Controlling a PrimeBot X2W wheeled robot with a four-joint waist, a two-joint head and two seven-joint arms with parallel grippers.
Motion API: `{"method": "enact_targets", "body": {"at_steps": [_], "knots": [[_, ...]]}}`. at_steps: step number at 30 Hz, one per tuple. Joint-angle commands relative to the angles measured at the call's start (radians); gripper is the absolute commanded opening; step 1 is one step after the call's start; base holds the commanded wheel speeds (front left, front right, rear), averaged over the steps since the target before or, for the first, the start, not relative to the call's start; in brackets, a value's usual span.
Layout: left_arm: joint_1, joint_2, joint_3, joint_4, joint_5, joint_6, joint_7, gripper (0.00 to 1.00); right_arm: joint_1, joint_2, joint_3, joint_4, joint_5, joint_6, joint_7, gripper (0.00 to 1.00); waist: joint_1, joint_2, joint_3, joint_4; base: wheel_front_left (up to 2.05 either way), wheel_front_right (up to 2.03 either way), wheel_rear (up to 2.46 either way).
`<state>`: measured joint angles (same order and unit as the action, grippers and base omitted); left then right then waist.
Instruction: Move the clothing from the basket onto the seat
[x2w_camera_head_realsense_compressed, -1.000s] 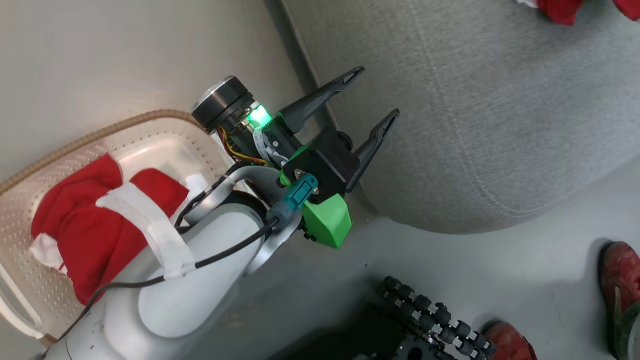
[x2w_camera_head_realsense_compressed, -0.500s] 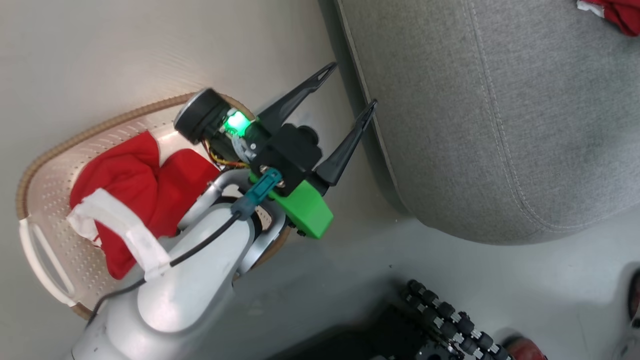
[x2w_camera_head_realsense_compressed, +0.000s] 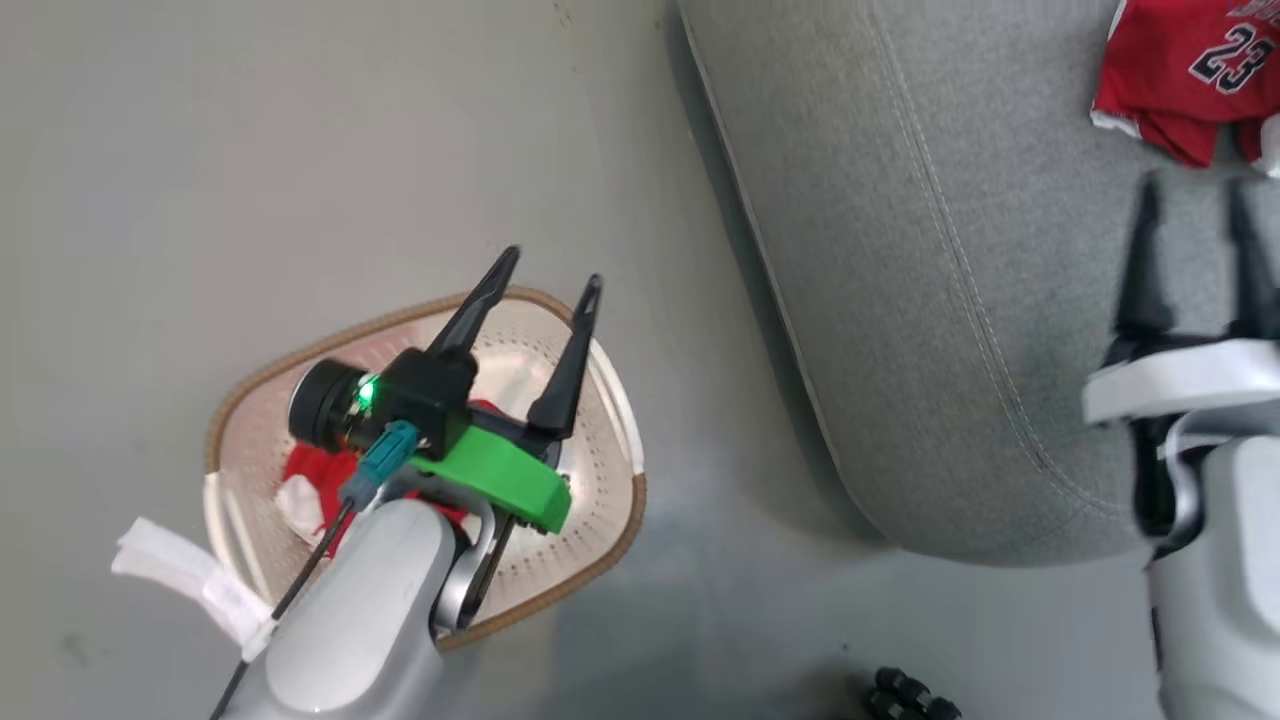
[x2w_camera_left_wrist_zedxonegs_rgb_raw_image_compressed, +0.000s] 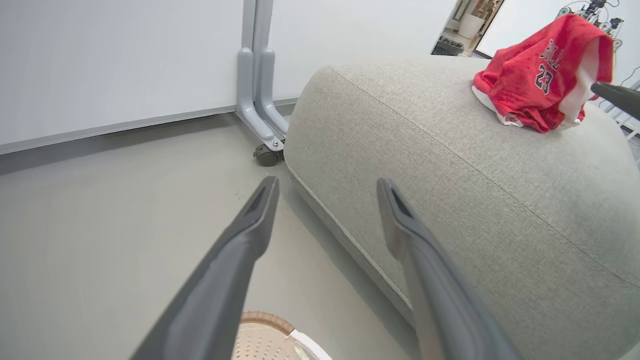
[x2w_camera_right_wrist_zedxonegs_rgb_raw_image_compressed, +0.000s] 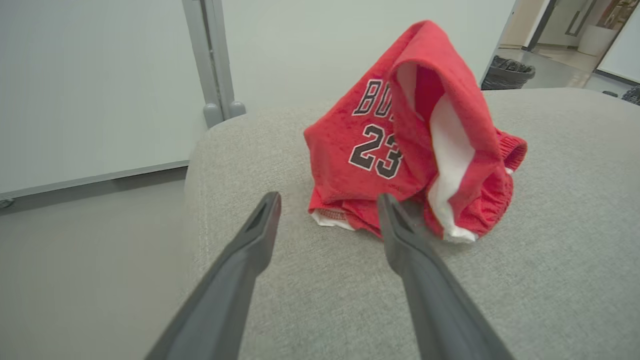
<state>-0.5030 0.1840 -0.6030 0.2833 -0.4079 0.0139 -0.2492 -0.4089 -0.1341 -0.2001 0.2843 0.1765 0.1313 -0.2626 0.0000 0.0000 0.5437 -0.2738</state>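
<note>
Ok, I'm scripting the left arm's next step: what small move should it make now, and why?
Probably dip the left gripper down toward the red garment lying in the cream perforated plastic basket. Its fingers are open and empty above the basket, while the red "23" jersey already lies on the grey fabric seat.
</note>
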Motion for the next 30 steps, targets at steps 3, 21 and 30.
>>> {"method": "enact_targets", "body": {"at_steps": [3, 21, 30], "knots": [[0.066, -0.017, 0.053, 0.023, -0.01, 0.027, -0.016, 1.0, 0.06, -0.01, 0.095, -0.003, 0.008, -0.001, -0.003, 1.0, 0.0, 0.0, -0.199, 0.13, 0.0, 0.0, 0.0], [0.491, -0.117, 0.511, -0.196, 0.199, -0.002, -0.015, 1.0, 0.267, 0.007, 0.347, -0.149, 0.032, -0.001, -0.003, 1.0, 0.0, 0.0, -0.481, 0.237, 0.0, 0.0, 0.0], [0.647, -0.132, 0.564, -0.334, 0.258, -0.096, -0.015, 1.0, 0.42, 0.019, 0.355, -0.247, 0.039, -0.001, -0.003, 1.0, 0.0, 0.0, -0.55, 0.234, 0.0, 0.0, 0.0]]}}
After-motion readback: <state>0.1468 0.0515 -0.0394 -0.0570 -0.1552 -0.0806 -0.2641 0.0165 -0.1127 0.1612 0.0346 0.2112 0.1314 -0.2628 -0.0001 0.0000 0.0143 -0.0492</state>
